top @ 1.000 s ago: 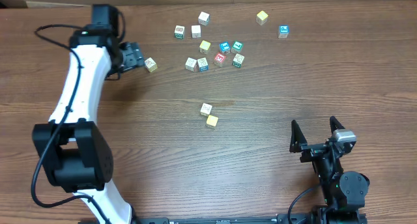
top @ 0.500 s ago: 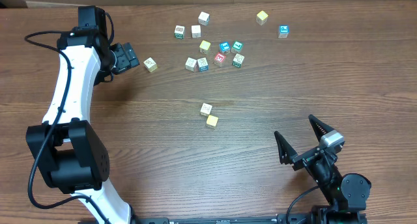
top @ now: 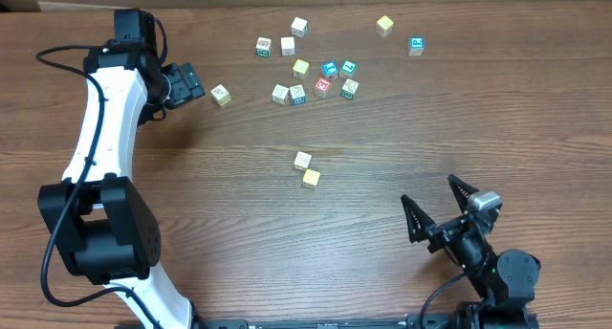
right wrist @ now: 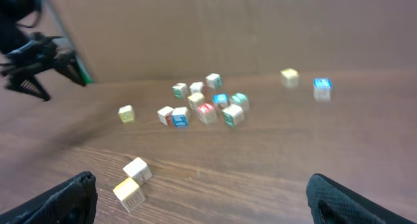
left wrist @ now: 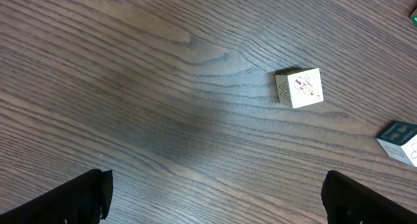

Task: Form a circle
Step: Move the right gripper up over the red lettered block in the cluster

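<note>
Several small wooden letter cubes bunch into a rough ring, the circle (top: 320, 80), at the back middle of the table; it also shows blurred as the circle (right wrist: 202, 108) in the right wrist view. One pale cube (top: 221, 95) lies apart to its left. My left gripper (top: 188, 82) stands open just left of that cube (left wrist: 300, 87), not touching it, with only bare wood between its fingers in the left wrist view (left wrist: 212, 198). My right gripper (top: 435, 200) is open near the front right, holding nothing (right wrist: 202, 198).
A whitish cube (top: 303, 160) and a yellow cube (top: 311, 178) lie together mid-table, left of the right gripper. More loose cubes are scattered behind the cluster, among them a white one (top: 299, 26), a yellow one (top: 384, 25) and a blue-printed one (top: 416, 46).
My left arm drew back to the left, away from the pale cube, and its jaws widened slightly. The right gripper swung leftwards and tilted, still open.
</note>
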Available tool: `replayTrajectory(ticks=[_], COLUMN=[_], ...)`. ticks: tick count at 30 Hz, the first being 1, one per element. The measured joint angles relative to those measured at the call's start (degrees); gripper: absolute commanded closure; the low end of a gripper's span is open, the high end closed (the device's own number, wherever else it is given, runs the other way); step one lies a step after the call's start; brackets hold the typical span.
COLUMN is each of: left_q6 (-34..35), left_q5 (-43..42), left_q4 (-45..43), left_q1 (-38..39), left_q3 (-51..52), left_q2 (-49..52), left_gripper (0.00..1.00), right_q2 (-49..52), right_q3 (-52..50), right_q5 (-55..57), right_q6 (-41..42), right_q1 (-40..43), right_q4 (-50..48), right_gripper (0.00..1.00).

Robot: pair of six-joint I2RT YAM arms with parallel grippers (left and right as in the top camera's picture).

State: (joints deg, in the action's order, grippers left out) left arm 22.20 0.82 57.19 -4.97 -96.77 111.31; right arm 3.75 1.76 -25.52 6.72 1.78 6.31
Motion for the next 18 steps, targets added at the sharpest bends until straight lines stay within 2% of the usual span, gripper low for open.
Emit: replayTrajectory(ticks=[4, 10, 18], left_q6=[0.0, 0.0, 0.0], left_q5=[0.0, -0.17, -0.22], left_q4=[0.02, -0.02, -0.13], left_q1=[0.0, 0.0, 0.0], left_q3=[0.0, 0.0, 0.0], left_q2=[0.0, 0.0, 0.0], left_gripper=[0.0, 0.01, 0.0], right_q2=[4.35, 20.31, 54.49], right_q3=[6.4, 28.04, 74.01], right_q5=[2.49, 4.7, 4.74], right_q6=[1.16, 1.86, 2.25], right_q1=[0.0, 0.0, 0.0], right_q4=[4.98, 13.55, 40.92], right_gripper=[0.0, 0.0, 0.0])
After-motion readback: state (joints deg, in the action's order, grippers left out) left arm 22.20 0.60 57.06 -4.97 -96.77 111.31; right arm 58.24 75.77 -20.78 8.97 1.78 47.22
